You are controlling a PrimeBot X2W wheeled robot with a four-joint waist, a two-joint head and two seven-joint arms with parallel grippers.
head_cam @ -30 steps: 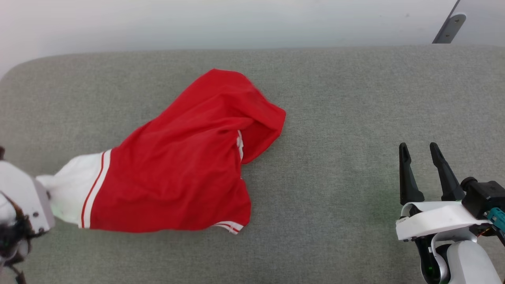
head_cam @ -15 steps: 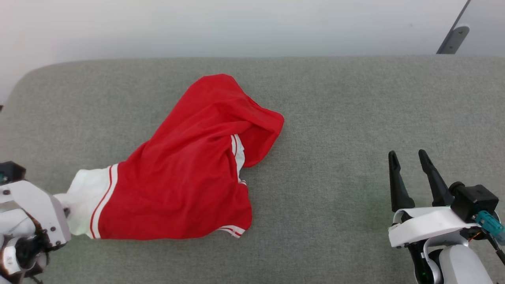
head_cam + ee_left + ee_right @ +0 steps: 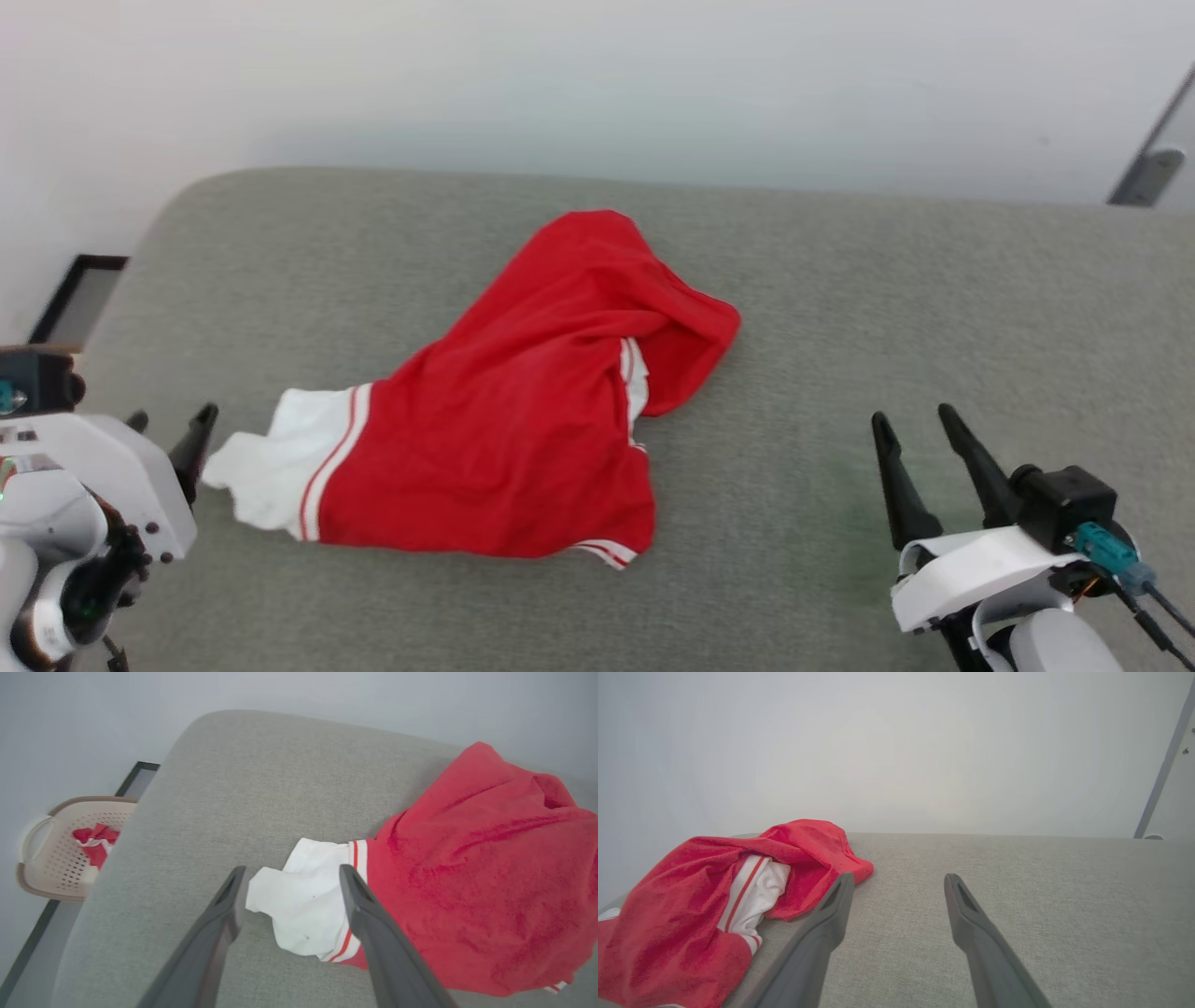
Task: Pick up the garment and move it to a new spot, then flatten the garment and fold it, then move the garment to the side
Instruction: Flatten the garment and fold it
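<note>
Find the garment [image 3: 504, 439] heaped mid-way along the grey bench [image 3: 887, 308], slightly toward 9 o'clock, white sleeve [image 3: 303, 910] trailing toward 8 o'clock. See the left tool [image 3: 292, 871] spread wide, empty, just beside that sleeve's tip; the right tool [image 3: 911, 416] at 4 o'clock likewise wide, empty, well apart from the cloth. Expect light, limp knit, prone to sag and bunch. Better to pinch hem corners or shoulders, not mid-cloth.
</note>
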